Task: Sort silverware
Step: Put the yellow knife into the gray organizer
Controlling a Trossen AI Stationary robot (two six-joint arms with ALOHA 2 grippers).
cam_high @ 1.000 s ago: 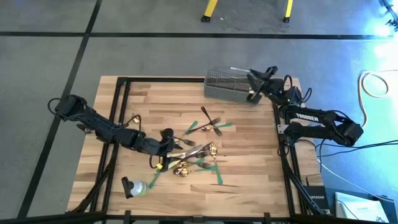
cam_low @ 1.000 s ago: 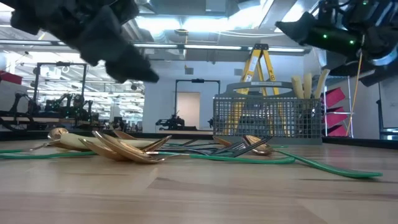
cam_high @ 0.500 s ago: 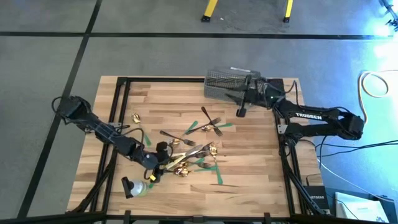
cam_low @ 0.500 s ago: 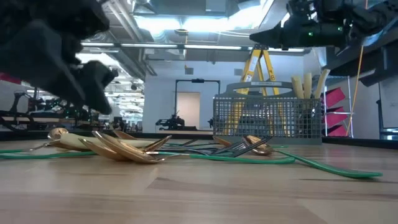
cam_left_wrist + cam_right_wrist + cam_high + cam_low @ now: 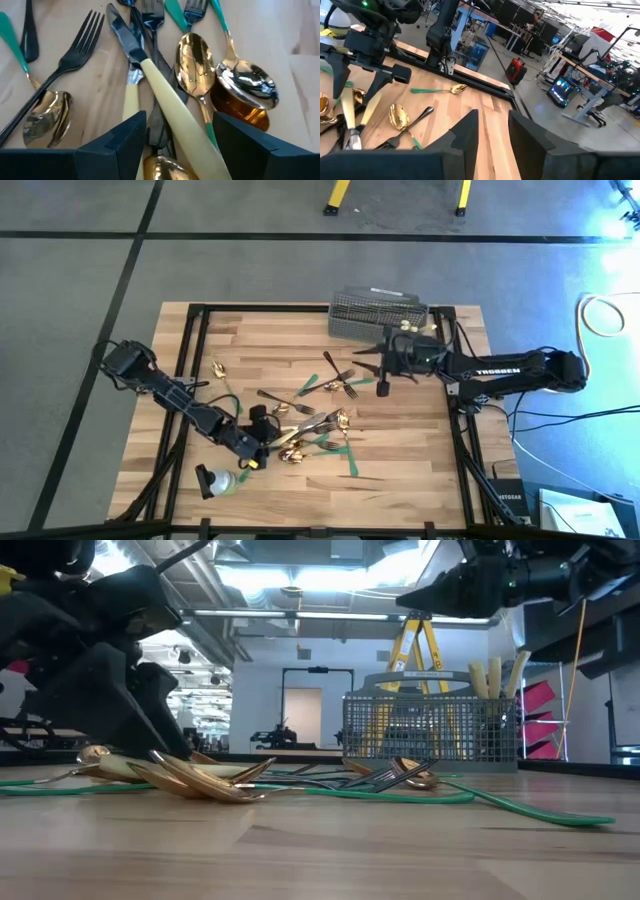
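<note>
The silverware lies in a heap [image 5: 310, 428] mid-table: gold spoons [image 5: 197, 65], dark forks [image 5: 75, 50] and cream-handled knives [image 5: 170, 107]. Two forks [image 5: 340, 380] lie farther back, and one spoon [image 5: 218, 368] lies alone at the left. My left gripper [image 5: 179, 116] is open and slants down low over the heap's left end [image 5: 268, 430], one finger on each side of a cream knife handle. My right gripper [image 5: 378, 370] hovers level in front of the grey mesh basket [image 5: 378, 315], open with nothing between its fingers [image 5: 493, 125]. Cream handles [image 5: 490, 680] stick up out of the basket.
Green handles show among the cutlery. A small black-and-pale object [image 5: 218, 480] lies near the front left corner. The basket stands at the far edge, right of centre. Bare wood shows at the front right [image 5: 410, 470].
My left gripper has swung toward the near edge and come down onto the heap's left end, staying open. My right gripper has left the basket, swung toward the table's middle and tipped up to level.
</note>
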